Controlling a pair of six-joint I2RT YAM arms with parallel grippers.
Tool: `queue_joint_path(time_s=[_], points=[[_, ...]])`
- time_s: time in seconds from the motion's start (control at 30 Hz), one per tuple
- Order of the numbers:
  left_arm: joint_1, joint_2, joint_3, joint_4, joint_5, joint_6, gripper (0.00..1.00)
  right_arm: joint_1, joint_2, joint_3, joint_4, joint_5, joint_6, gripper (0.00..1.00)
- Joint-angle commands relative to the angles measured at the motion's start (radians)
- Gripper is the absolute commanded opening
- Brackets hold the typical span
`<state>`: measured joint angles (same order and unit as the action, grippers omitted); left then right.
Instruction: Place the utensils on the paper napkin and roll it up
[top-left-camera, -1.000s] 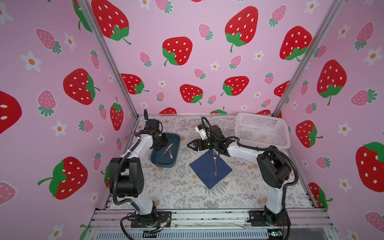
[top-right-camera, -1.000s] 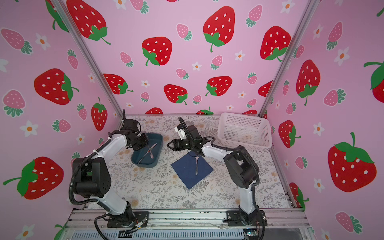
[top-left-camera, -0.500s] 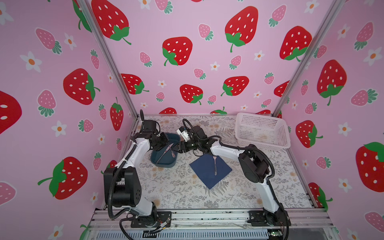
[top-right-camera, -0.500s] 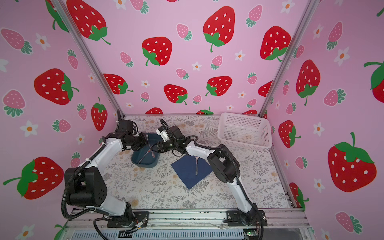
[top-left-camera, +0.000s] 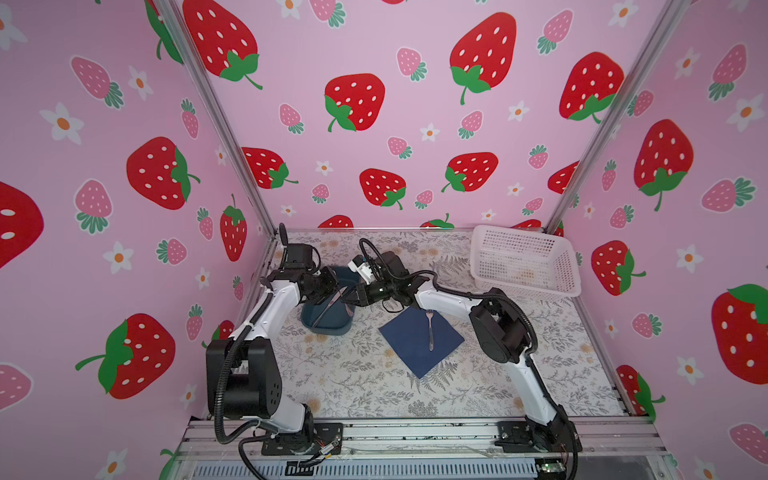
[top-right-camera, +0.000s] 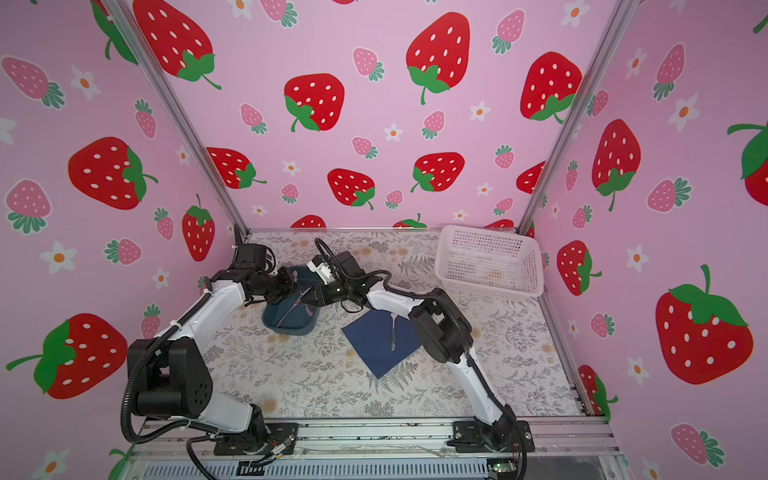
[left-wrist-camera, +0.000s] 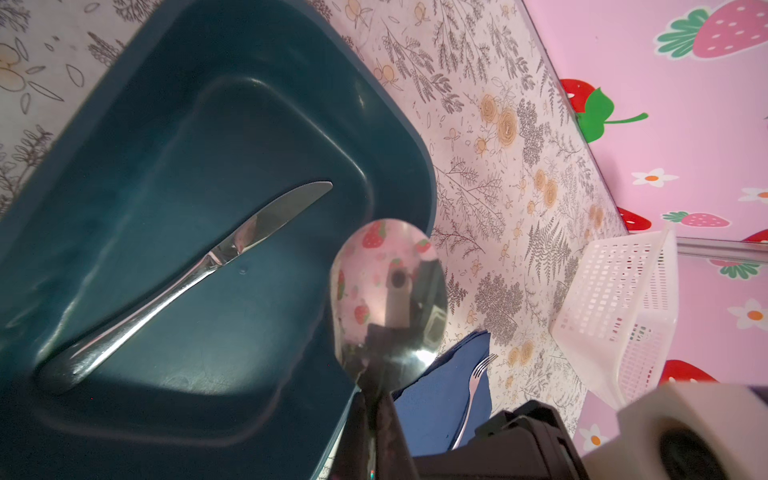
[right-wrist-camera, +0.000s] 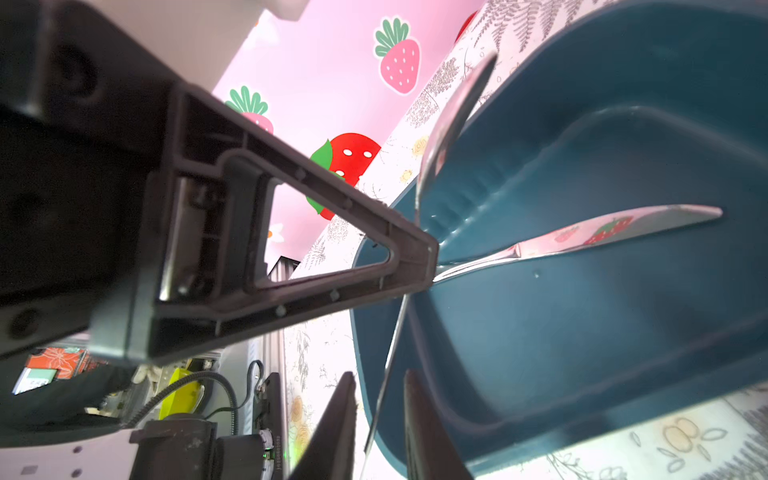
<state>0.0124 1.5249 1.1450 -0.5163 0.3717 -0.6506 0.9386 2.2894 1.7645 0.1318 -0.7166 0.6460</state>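
Right end effector (right-wrist-camera: 379, 374) swung from the paper napkin (top-left-camera: 409, 345) to the tub (left-wrist-camera: 249, 124) — jaws straddle but don't yet clamp the spoon (left-wrist-camera: 388, 291) the left end effector (left-wrist-camera: 374, 399) grips (fork (top-left-camera: 430, 330) on napkin, knife (left-wrist-camera: 187, 282) in tub, roll pending).

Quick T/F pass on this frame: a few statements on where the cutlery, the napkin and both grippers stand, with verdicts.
1. The fork lies on the napkin. True.
2. The knife lies on the napkin too. False: it is inside the teal tub.
3. The left gripper is shut on the spoon. True.
4. The napkin is rolled up. False: it lies flat and unrolled on the table.
5. The right gripper has its jaws on either side of the spoon's handle, with a gap showing on each side. True.
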Motion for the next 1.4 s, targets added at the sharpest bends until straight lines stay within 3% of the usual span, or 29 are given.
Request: queue_joint_path(time_s=[0.0,0.13,0.5,0.73,0.87,0.93,1.37], points=[[0.001,-0.013,-0.01,0.025,0.01,-0.026,0.0,0.007,0.002,0.025,-0.027,-0.015,-0.032,0.2],[-0.002,-0.015,-0.017,0.041,0.019,-0.043,0.0,0.009,0.0,0.026,-0.047,-0.014,-0.053,0.18],[-0.007,-0.013,-0.032,0.062,0.022,-0.068,0.0,0.012,-0.041,0.006,-0.076,0.059,-0.095,0.0],[-0.014,0.015,-0.033,0.093,0.087,-0.107,0.16,0.036,-0.101,0.005,-0.17,0.256,-0.212,0.0],[-0.015,0.011,-0.03,0.103,0.094,-0.126,0.15,0.058,-0.117,0.024,-0.249,0.432,-0.289,0.0],[-0.015,0.005,-0.03,0.115,0.107,-0.141,0.09,0.066,-0.124,0.021,-0.26,0.481,-0.32,0.0],[-0.015,-0.007,-0.031,0.156,0.134,-0.194,0.1,0.117,-0.192,-0.051,-0.203,0.672,-0.453,0.0]])
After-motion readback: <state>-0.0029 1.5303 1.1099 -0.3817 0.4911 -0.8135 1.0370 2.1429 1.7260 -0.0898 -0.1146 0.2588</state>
